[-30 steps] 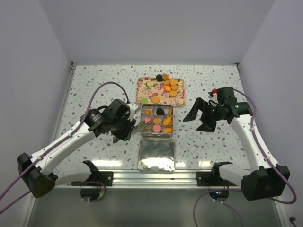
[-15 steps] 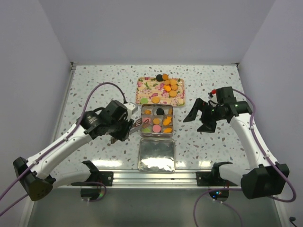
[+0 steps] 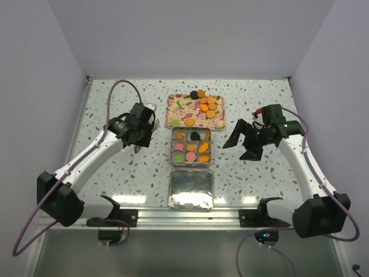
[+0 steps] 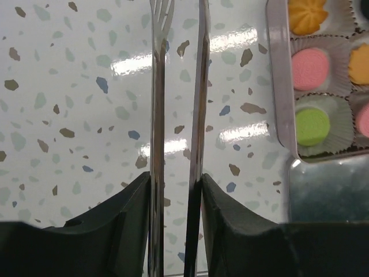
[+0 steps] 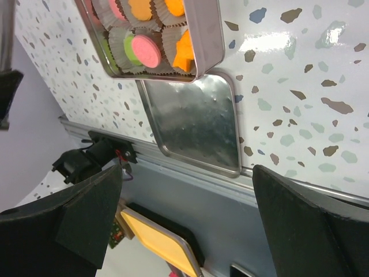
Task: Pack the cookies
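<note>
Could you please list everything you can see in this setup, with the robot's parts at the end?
table: one, white with coloured speckles, under everything
tray: one, floral pattern, far centre of the table
cookies on the tray: about ten, mostly orange, one black, one green
tin: one, silver, divided into compartments, just in front of the tray
cookies in the tin: about nine, orange, pink, green and black, in white paper cups
lid: one, bare shiny metal, just in front of the tin
tongs: one pair, metal, in the left gripper
left gripper: black, closed on the tongs, left of the tin
right gripper: black, open and empty, right of the tin
</note>
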Robot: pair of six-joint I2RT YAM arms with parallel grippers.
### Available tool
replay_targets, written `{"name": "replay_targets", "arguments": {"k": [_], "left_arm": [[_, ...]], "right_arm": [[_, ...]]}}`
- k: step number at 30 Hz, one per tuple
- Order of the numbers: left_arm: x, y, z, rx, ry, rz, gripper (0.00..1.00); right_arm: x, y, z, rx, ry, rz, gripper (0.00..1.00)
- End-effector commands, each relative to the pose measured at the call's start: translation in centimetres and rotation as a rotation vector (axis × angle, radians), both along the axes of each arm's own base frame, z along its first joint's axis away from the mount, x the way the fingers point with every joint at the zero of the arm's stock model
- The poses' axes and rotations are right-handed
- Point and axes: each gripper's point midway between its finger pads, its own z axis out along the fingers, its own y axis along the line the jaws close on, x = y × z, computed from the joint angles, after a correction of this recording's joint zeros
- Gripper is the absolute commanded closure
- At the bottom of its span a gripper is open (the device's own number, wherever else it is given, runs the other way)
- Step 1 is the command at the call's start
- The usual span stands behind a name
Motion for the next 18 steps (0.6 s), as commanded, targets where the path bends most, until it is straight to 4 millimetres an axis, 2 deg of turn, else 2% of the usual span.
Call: {"name": "replay_targets", "arguments": {"k": [1,6,8,12,15,18], "left_arm": [[3.4,-1.0,-2.8,0.0,-0.036,0.001,0.58],[5.2,-0.9,-6.7,0.022,-0.007,0.035,0.57],[5.5,-0.4,-7.7,0.023,0.023,0.055,0.48],[5.4,-0.8,-9.8,0.012,0.097,0.02,0.34],[5.2,-0.9,-9.9,0.011,0.107,-0.005,0.0],[5.1,-0.9,-9.8,0.006,0.109,-0.02,0.0]], "right_arm": [[0.1,0.1,0.9,0.003,-0.039,0.025,0.01],[-0.4,-0.2,0.6,-0.015,-0.037,0.028,0.01],[-0.5,-0.4,0.7,-0.026,-0.041,0.026,0.01],[-0.5,-0.6,0.8,-0.04,-0.048,0.03,0.01],[-0.4,-0.6,0.8,-0.043,-0.049,0.03,0.01],[-0.2,-0.6,0.6,-0.044,-0.047,0.028,0.01]]}}
